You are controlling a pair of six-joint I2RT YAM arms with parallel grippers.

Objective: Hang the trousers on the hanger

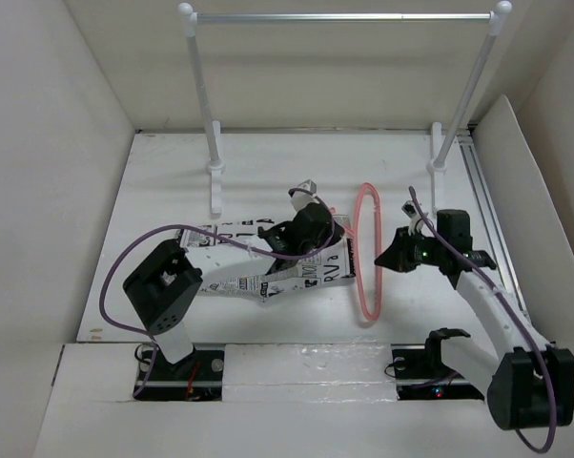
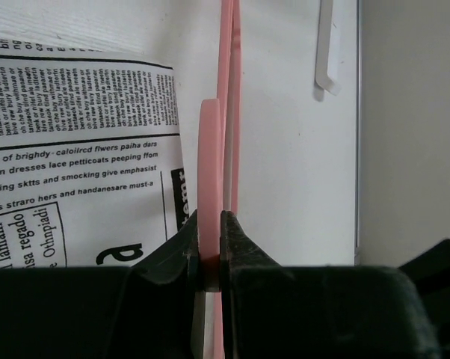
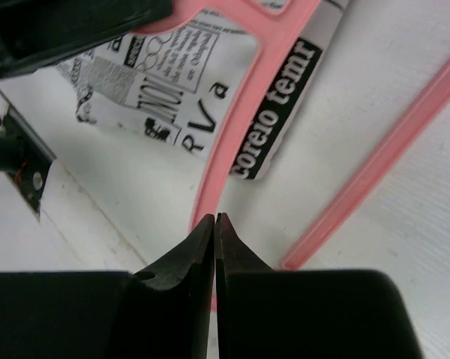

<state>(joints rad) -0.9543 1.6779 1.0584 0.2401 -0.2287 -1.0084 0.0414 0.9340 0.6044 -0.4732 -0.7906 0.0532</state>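
On the white table [image 1: 268, 162] we are pinching the hanger [image 2: 210, 149] with our left gripper [image 2: 208, 224]; our right gripper [image 3: 214, 218] is sitting closed beside it.

The left arm [image 1: 177, 296] bends low at the elbow and reaches forward and right; the left hand [image 2: 210, 232] is clamped on the hanger [image 2: 210, 149]. The right arm [image 1: 492, 310] stretches forward and inward; the right hand [image 3: 215, 221] has its fingertips pressed together.
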